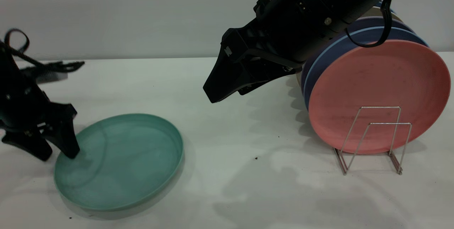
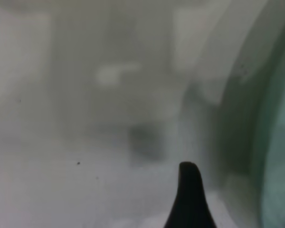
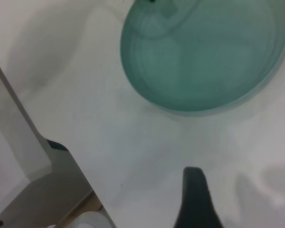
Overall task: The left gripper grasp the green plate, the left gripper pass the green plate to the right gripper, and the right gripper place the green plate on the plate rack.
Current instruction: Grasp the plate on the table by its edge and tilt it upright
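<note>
While green plate [image 1: 124,161] lies flat, left pincer [image 1: 58,151] open astride rim; right pincer [image 1: 227,94] aloft, spread unclear.

Left hand [image 1: 53,147]: slim, matte black, two tapered wedge fingers, thin black cable looped above it. Right hand [image 1: 227,92]: bulkier, black, long wedge fingers, small white mark on its side, silver bolts on the barrel, thick black cable hanging in a loop.
</note>
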